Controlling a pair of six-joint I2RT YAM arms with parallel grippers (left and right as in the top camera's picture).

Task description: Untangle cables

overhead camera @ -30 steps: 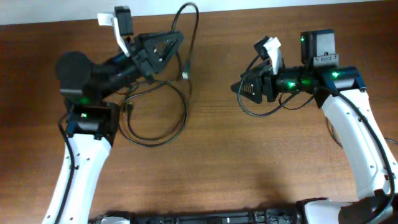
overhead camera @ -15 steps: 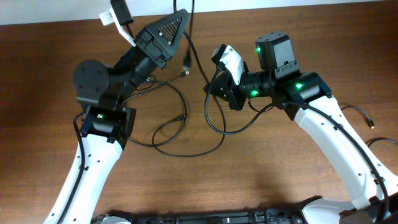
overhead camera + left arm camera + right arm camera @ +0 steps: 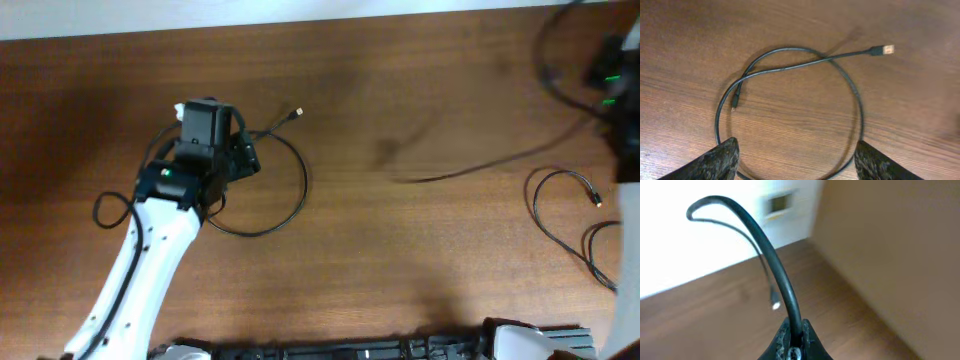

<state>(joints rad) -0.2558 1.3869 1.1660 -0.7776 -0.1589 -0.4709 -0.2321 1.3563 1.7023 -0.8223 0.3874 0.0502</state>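
One black cable [image 3: 790, 67] lies in a loop on the wooden table, its silvery plug [image 3: 885, 49] at the upper right and its small tip [image 3: 733, 106] inside the loop. My left gripper [image 3: 797, 167] stands open just above the loop's near side, holding nothing; from overhead the left gripper [image 3: 243, 158] sits at the loop's [image 3: 290, 205] left edge. My right gripper [image 3: 794, 336] is shut on a second black cable [image 3: 772, 260], which arches upward, one tip [image 3: 775, 305] dangling. Overhead, this cable [image 3: 470, 170] stretches blurred toward the right arm [image 3: 618, 75] at the frame's edge.
A third thin black cable [image 3: 560, 200] lies curled near the table's right edge, its plug [image 3: 597, 203] pointing right. A thicker arm wire [image 3: 105, 210] loops out beside the left arm. The table's back edge meets a white wall.
The left gripper let go of its cable and opened; that cable is now in the right gripper. The right gripper shut on that cable and swung it far to the right.
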